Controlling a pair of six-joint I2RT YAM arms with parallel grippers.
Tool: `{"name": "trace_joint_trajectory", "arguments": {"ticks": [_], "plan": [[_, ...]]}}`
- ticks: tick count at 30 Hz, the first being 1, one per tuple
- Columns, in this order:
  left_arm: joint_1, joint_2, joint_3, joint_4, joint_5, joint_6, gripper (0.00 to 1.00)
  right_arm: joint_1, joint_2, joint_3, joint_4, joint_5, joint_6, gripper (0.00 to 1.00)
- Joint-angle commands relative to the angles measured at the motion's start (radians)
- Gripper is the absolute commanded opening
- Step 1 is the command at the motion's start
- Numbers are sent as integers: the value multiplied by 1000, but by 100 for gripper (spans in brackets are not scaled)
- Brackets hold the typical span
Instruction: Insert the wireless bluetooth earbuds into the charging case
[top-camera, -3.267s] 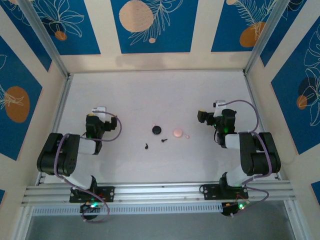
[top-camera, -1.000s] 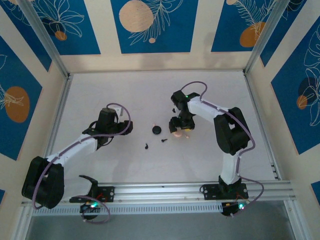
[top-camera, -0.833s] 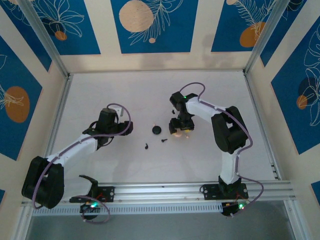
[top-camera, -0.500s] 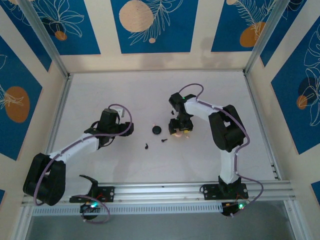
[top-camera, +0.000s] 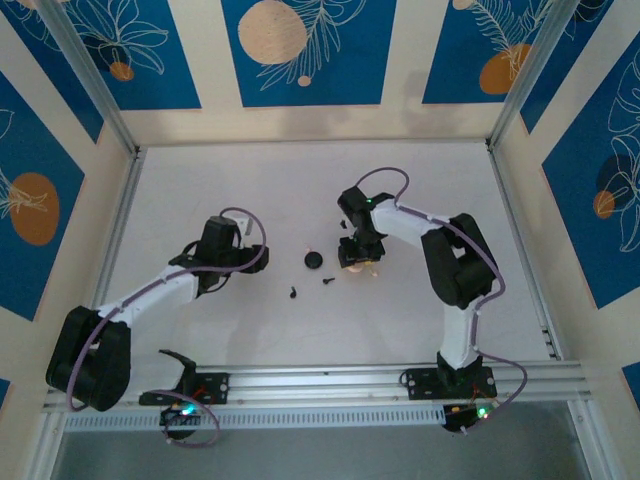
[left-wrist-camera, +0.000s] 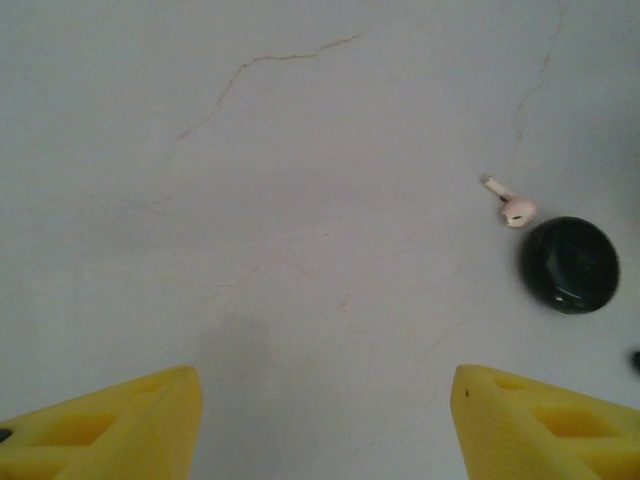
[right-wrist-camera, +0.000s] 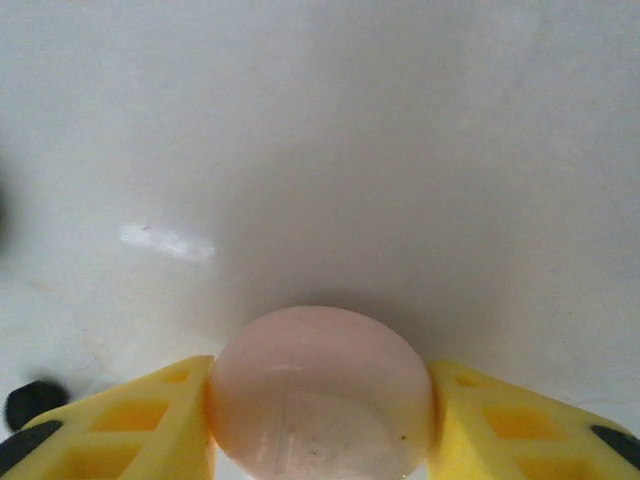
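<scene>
The right claw (right-wrist-camera: 320, 430) is clamped on the pink disc (right-wrist-camera: 318, 365) at the desk's (top-camera: 230, 190) middle, the left claw (left-wrist-camera: 325, 430) hangs wide apart and empty, and the two black earbuds (top-camera: 292, 293) (top-camera: 327, 281) lie loose nearby, toward the near edge.

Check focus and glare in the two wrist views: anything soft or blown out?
Left wrist view: evenly lit, black disc crisp, faint shadow on the table. Right wrist view: pink disc between the yellow fingers is soft; a bright glare streak on the table left of it.
</scene>
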Motion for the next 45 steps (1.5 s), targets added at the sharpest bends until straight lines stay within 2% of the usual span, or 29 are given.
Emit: {"name": "trace_joint_trajectory", "arguments": {"ticks": [1,4,9,13,19,23,26,31,45], "plan": [[-19,2,70,-51,116,33,66,14,-139,-62,150,-31,-48,43],[-21,7,120,-94,233,41,66,30,-253,-144,294,-70,-99,43],[-28,-11,163,-100,412,16,65,49,-427,-278,537,-209,-203,43],[-34,-32,221,-162,462,12,63,49,-514,-349,676,-291,-293,43],[-55,-76,271,-194,543,10,63,51,-583,-407,778,-329,-468,44],[-67,-99,289,-199,549,-6,62,52,-614,-429,822,-351,-580,44],[-81,-113,295,-194,506,-14,58,66,-632,-466,870,-369,-709,44],[-135,-110,305,-165,454,-22,55,116,-646,-499,913,-300,-925,44],[-221,-2,341,-132,418,-70,50,184,-629,-484,942,-263,-969,44]]}}
